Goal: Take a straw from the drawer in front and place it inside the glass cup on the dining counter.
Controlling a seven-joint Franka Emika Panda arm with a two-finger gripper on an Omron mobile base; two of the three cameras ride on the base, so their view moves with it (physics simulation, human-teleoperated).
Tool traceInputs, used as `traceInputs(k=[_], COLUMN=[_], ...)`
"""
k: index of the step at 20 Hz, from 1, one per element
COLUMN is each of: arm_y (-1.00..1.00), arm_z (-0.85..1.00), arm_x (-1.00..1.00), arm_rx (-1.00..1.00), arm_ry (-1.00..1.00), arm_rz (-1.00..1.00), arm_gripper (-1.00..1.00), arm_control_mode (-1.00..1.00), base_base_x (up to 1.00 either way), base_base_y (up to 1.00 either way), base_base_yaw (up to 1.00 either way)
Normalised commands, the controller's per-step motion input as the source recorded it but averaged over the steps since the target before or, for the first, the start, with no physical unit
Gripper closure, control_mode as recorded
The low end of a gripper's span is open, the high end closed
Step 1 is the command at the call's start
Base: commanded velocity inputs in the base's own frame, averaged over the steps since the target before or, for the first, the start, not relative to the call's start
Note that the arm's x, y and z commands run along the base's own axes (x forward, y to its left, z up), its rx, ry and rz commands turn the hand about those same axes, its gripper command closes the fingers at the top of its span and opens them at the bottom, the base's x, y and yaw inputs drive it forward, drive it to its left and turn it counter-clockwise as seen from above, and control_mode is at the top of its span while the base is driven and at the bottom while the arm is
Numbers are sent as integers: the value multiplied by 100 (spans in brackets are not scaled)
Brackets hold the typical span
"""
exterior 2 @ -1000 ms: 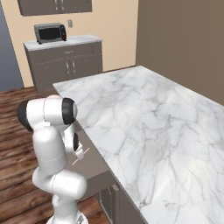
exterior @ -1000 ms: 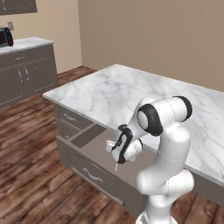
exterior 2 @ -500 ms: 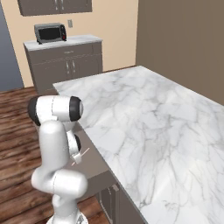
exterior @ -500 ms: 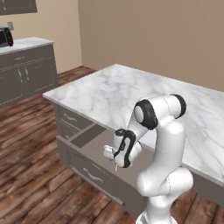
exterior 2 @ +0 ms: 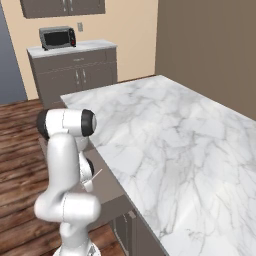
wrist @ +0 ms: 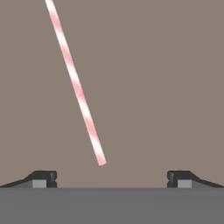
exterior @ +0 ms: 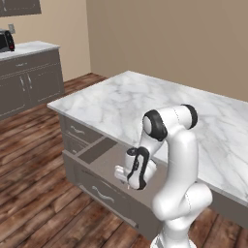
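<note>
Here the end effector (wrist: 112,179) hangs inside the pulled-out drawer (exterior: 99,160), pointing down at its flat grey-brown floor, with its two dark fingertips (wrist: 43,179) spread wide apart and nothing between them. The straw (wrist: 75,83), striped pale pink and white, lies flat on the drawer floor; in the hand view it runs slantwise from the upper left down to an end just above the gap between the fingertips, nearer the left one, touching neither. From the left base view the arm bends down from beside the counter (exterior: 145,104), whose white, grey-veined marble top overhangs the open drawer with its curved silver handle (exterior: 102,193).
</note>
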Motion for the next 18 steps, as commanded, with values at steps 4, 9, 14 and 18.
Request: traceInputs(k=[4, 9, 14, 18], arm_y=[0, 1, 0, 0], arm_z=[-5, 0, 0, -5], arm_x=[37, 49, 43, 41], arm_rx=[0, 0, 0, 0], arm_ry=[5, 1, 7, 13], arm_rz=[-2, 0, 0, 0], arm_gripper=[-100, -100, -100, -100], arm_control_mode=[-100, -100, -100, -100], base_base_x=[0, 0, 0, 0], base_base_y=[0, 0, 0, 0], base_base_yaw=[0, 0, 0, 0])
